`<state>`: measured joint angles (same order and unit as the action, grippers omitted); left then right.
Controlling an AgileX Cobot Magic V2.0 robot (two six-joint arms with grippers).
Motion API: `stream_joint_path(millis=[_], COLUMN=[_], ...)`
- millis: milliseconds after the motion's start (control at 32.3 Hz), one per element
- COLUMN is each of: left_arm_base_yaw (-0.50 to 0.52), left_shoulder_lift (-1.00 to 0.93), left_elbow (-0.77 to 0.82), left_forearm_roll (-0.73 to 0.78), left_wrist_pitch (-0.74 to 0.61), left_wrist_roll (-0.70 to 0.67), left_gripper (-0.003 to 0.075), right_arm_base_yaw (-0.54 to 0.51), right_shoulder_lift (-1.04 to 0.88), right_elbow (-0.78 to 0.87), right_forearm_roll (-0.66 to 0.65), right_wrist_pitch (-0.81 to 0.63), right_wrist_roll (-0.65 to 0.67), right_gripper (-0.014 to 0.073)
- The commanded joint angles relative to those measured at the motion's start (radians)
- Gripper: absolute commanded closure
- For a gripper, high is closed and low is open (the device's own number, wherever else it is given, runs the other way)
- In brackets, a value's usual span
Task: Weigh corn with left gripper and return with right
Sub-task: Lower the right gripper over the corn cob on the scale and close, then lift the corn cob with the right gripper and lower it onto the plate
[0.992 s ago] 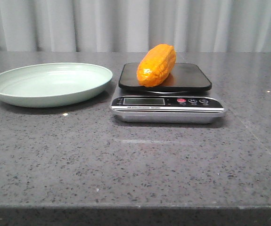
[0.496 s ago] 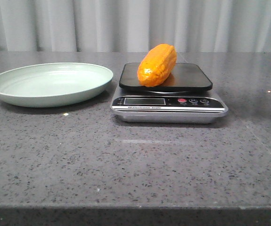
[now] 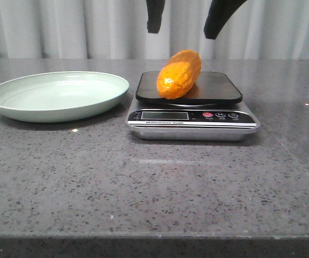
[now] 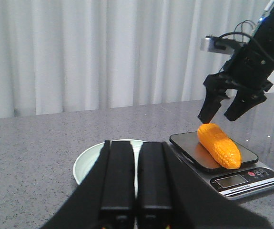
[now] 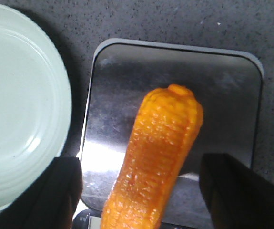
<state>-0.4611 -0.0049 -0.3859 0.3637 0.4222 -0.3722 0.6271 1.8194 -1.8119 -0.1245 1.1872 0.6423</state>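
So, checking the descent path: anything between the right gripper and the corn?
Nothing: the front view shows only air between the open right gripper and the corn.

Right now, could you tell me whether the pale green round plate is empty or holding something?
Empty. The pale green round plate shows only bare surface; the orange-yellow corn cob lies on the black-topped kitchen scale.

corn (image 3: 179, 74): orange-yellow, kernel rows | plate (image 3: 57, 96): pale green | table (image 3: 154, 183): speckled grey
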Motion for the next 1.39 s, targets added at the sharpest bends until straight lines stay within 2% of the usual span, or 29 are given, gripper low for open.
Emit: stream_joint_path(millis=[0,124,403,465,620,682,961,1271,1364], left_arm_base_yaw=[0.001,0.001,0.001,0.001,0.001,0.001,0.001,0.001,0.001], left_shoulder_lift=[-0.01,-0.01,-0.01,-0.01,-0.01,-0.01,-0.01,-0.01,-0.01], left_elbow=[-0.025,-0.025,-0.025,-0.025,-0.025,-0.025,-0.025,-0.025,-0.025], left_forearm_roll=[0.003,0.002,0.002,0.002,0.002,0.002,0.002,0.002,0.002], left_wrist_pitch=[-0.076,-0.076,-0.076,-0.076,-0.076,-0.076,-0.076,-0.076,-0.076], left_wrist_roll=[-0.002,-0.002,-0.002,-0.002,-0.002,-0.002,-0.002,-0.002,-0.002], left_gripper=[0.0594,0.0594,0.0594,0.0594,0.0594,0.0594,0.0594,0.0594,0.0594], right_arm_base_yaw=[0.005,0.003,0.003,0.003,0.003,0.008,0.058,0.134,0.139], right_shoulder_lift=[0.003,0.041,0.102,0.102,0.102,0.102,0.126,0.256,0.292], right_elbow=[-0.076,-0.08,-0.08,-0.083,-0.129,-0.167,-0.293,-0.36,-0.391], right_forearm_roll=[-0.042,-0.093,-0.092,-0.092,-0.092,-0.08,0.124,0.146,0.147], right_wrist_pitch=[0.061,0.116,0.127,0.126,0.131,0.117,-0.055,-0.117,-0.113], right_wrist_roll=[0.023,0.065,0.066,0.066,0.044,0.021,-0.103,-0.173,-0.175], right_gripper=[-0.0009,-0.0009,-0.0001,0.0072,0.0403,0.0451,0.0451,0.0444,0.0379])
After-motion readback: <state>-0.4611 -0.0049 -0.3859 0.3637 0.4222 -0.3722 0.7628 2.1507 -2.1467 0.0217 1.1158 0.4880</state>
